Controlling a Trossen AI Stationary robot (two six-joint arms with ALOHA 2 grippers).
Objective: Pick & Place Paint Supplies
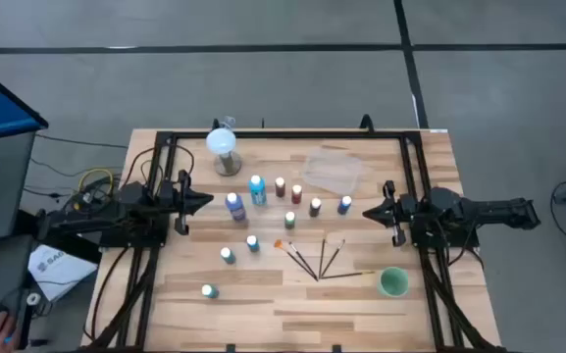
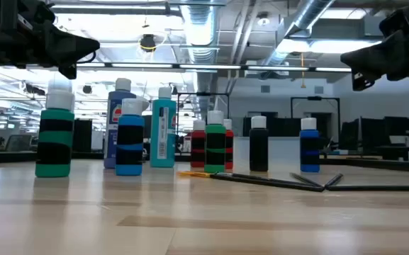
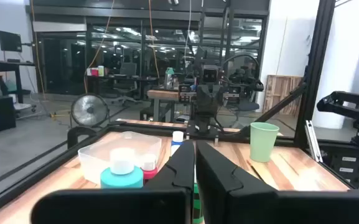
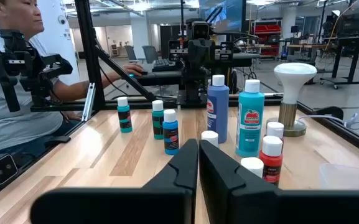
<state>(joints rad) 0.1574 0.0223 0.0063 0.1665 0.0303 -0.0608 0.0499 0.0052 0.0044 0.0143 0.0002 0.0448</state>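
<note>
Several small white-capped paint bottles (image 1: 257, 189) stand upright on their bases across the middle of the wooden table, and one green-banded bottle (image 1: 209, 291) stands apart near the front. Several thin dark paintbrushes (image 1: 319, 261) lie fanned flat on the table; one has an orange tip (image 2: 190, 173). My left gripper (image 1: 207, 201) hovers shut at the left of the bottles, pointing toward them. My right gripper (image 1: 367, 212) hovers shut at their right, pointing back at them. In the wrist views both pairs of fingers, the left (image 3: 196, 163) and the right (image 4: 198, 155), meet with nothing between them.
A green cup (image 1: 392, 282) stands near the front right, beside the brushes. A clear plastic container (image 1: 334, 169) sits at the far middle, and a white globe on a round base (image 1: 224, 147) at the far left. A person sits beyond the table's left side (image 4: 11, 93).
</note>
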